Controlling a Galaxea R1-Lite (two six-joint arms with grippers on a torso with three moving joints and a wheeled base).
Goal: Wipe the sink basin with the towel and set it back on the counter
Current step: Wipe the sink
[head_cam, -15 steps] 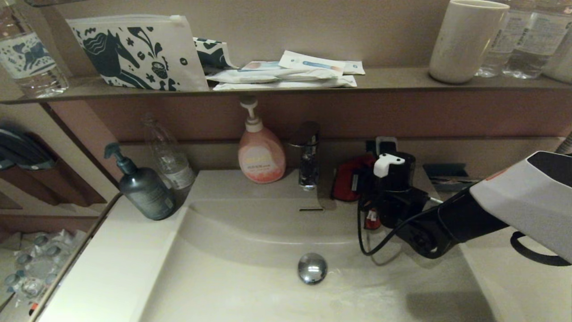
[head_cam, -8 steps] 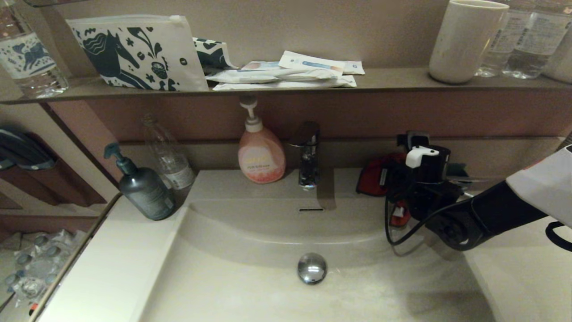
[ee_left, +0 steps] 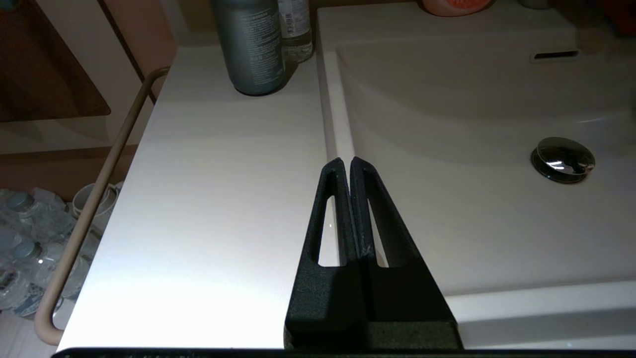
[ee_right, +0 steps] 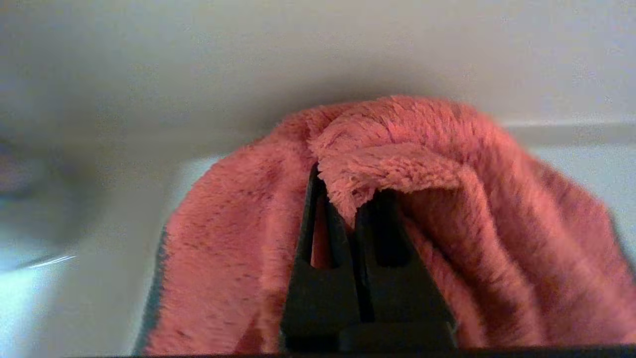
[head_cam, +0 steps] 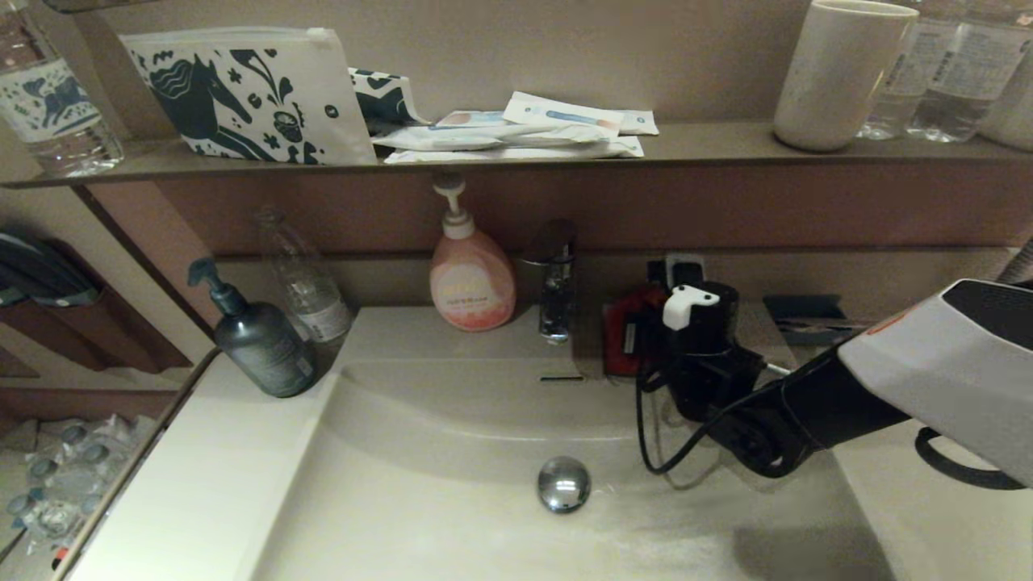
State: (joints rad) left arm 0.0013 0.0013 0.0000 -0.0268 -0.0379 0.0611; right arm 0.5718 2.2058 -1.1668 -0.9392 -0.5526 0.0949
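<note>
Right arm stretched forward, right pincer point(ee_right: 348, 199) clamped. Left pincer point(ee_left: 346, 166) closed, parked low at left.

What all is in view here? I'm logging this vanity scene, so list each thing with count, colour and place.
sink basin: 1, off-white, centre
drain plug: 1, chrome, basin floor
faucet: 1, chrome, behind basin
towel: 1, orange-red, right of faucet, in right gripper
soap bottle: 1, pink, left of faucet
pump bottle: 1, dark grey, left counter
clear bottle: 1, behind pump bottle
counter: off-white, around basin
pouch: 1, white, dark print, shelf
cup: 1, cream, shelf right
left gripper: fingers shut, over basin's left edge
right gripper: fingers shut on towel
</note>
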